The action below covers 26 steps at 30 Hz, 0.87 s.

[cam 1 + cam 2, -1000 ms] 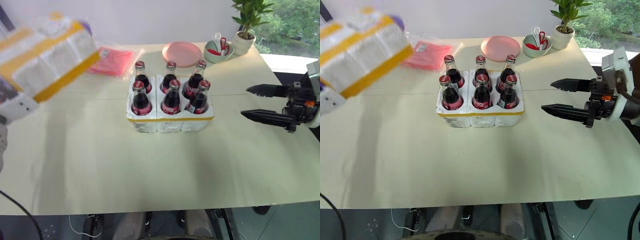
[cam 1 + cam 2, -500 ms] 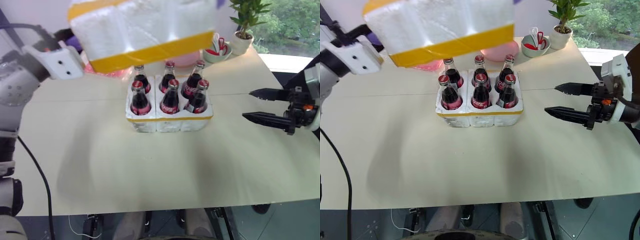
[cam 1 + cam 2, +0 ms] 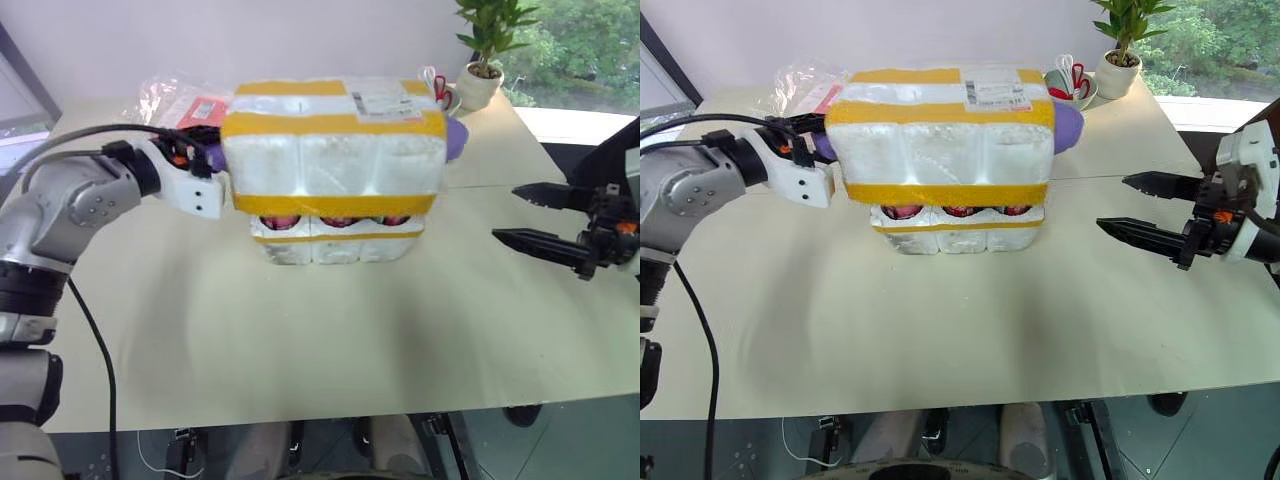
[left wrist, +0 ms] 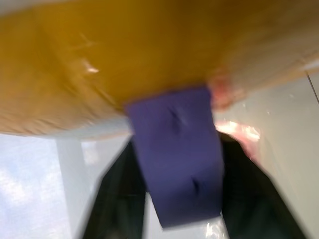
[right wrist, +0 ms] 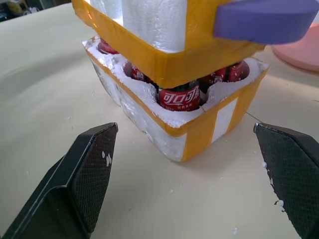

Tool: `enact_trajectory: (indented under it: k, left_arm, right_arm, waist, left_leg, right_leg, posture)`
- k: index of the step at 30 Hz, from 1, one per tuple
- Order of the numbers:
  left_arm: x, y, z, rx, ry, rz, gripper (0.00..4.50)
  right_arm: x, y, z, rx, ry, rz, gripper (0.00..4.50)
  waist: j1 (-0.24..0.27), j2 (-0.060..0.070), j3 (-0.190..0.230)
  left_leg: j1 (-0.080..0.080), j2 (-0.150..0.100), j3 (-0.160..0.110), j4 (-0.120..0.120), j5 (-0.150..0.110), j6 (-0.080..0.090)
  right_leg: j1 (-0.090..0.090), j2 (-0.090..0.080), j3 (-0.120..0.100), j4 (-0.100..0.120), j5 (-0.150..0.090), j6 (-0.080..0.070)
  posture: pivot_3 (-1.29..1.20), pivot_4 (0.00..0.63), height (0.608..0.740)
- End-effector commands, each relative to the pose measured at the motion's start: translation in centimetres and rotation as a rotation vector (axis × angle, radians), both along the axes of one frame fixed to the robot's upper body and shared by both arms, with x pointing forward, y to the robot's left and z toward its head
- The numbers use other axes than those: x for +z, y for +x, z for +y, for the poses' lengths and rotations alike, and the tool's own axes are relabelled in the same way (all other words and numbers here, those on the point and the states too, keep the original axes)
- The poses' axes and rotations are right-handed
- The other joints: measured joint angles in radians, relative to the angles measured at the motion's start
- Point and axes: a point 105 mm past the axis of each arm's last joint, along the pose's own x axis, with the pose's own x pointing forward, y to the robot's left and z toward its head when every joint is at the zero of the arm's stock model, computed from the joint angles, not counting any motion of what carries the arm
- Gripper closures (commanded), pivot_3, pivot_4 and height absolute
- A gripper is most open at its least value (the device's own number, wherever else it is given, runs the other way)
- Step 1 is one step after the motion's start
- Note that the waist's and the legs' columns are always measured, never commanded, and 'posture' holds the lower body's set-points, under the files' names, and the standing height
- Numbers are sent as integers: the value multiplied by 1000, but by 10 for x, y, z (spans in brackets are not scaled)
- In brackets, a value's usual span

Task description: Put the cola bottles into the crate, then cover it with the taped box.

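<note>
Sitting over the cola bottles (image 5: 179, 95), the taped box (image 3: 333, 150) covers their tops so that just the red labels peek out in the gap between its lower yellow band and the crate (image 3: 338, 240) beneath. The crate rests on the pale table (image 3: 300, 340) near its middle, with the box roughly squared above it and its white shipping label (image 3: 996, 92) facing up. At the box's left end is the left gripper (image 3: 190, 160), close against a purple tab (image 4: 174, 154) on that end; whether its fingers are clamped on the tab or loosened I cannot tell. A second purple tab (image 5: 264, 21) sticks out from the box's right end. Well apart to the right, the right gripper (image 3: 545, 215) hovers above the table with its two black fingers spread wide and nothing between them, pointed toward the crate. Behind the box lie a red packet (image 3: 185, 105) in clear plastic, a bowl (image 3: 1075, 85) and a potted plant (image 3: 485, 55).
</note>
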Motion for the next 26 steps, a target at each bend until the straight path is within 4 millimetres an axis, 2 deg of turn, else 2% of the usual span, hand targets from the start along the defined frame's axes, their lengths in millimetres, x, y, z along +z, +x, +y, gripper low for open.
enact_trajectory:
  k: [1, 2, 5, 8, 10, 12, 13, 15, 17, 19, 23, 26]
  left_arm:
    - [-4, -3, 8, 34, 47, -24, 524]
    - [-6, -5, 12, 45, 24, -12, 94]
    - [-6, -15, 24, 64, -86, 17, 94]
    - [2, -27, 39, 102, -353, 107, 94]
    - [4, -37, 52, 120, -630, 294, 94]
    - [12, -51, 64, 105, -1018, 565, 94]
    - [12, -57, 67, 104, -1150, 694, 94]
    - [20, -81, 67, 16, -1292, 973, 94]
    - [25, -101, 69, -40, -1350, 1181, 94]
    - [26, -114, 68, -56, -1350, 1300, 94]
    - [8, -126, 62, 31, -1218, 1409, 94]
    - [3, -125, 60, 66, -1179, 1417, 94]
  right_arm:
    - [14, -6, 3, 10, 3, -63, 0]
    - [14, -5, 3, 10, 4, -60, 0]
    - [11, -3, 3, 8, 3, -50, 0]
    - [10, -2, 2, 11, -4, -41, 0]
    - [10, -1, 1, 15, -9, -36, 0]
    - [10, 1, 0, 17, -14, -34, 0]
    - [10, 2, 0, 17, -16, -35, 0]
    - [9, 5, -1, 20, -33, -34, 0]
    - [5, 8, -2, 25, -51, -27, 0]
    - [4, 9, -2, 35, -57, -22, 0]
    - [1, 9, 0, 71, -83, -23, 0]
    - [1, 8, 6, 102, -80, -22, 0]
  waist:
    - [0, 0, 0]
    - [1, 0, 0]
    - [0, 0, 0]
    - [-1, 0, 0]
    - [0, 0, 0]
    - [-2, 0, 0]
    - [-2, 0, 0]
    - [-3, 0, 0]
    - [-7, 0, 0]
    - [-7, 0, 0]
    - [-7, 1, 0]
    - [-5, 1, 0]
  left_leg:
    - [0, 0, 0, 0, 0, 0]
    - [0, 0, 0, 0, 0, 0]
    - [0, 0, 0, 0, 0, 0]
    - [0, 1, 0, 0, 0, 0]
    - [0, 1, 0, 0, 0, 0]
    - [0, 2, 0, 0, 0, 0]
    - [0, 2, 0, 1, 0, 0]
    - [0, 2, 0, 1, 0, 0]
    - [0, 2, 0, 1, 0, 1]
    - [0, 2, 0, 1, 0, 1]
    - [1, 2, 1, 1, 0, 1]
    - [1, 2, 1, 1, -1, 0]
  right_leg:
    - [0, 0, 0, 0, 0, 0]
    - [0, 0, 0, 0, 0, 0]
    - [0, 0, 0, 0, 0, 0]
    - [-1, -1, 0, 0, 0, 0]
    - [-1, -1, 0, 0, 0, 0]
    - [-1, -1, 0, 0, 0, 0]
    - [-1, -1, 0, 0, 0, 0]
    - [0, 1, 0, 1, 0, 0]
    - [0, 2, 0, 1, 0, 0]
    - [0, 2, 0, 1, 0, 0]
    - [1, 1, 0, 1, -1, 0]
    - [1, -1, 0, 0, -1, -2]
  posture:
    - [0, 150, 740]
    - [0, 150, 740]
    - [0, 150, 740]
    - [0, 150, 740]
    - [0, 150, 740]
    - [0, 150, 740]
    - [0, 150, 740]
    - [0, 150, 740]
    - [0, 150, 740]
    - [0, 150, 740]
    - [0, 150, 740]
    - [0, 150, 740]
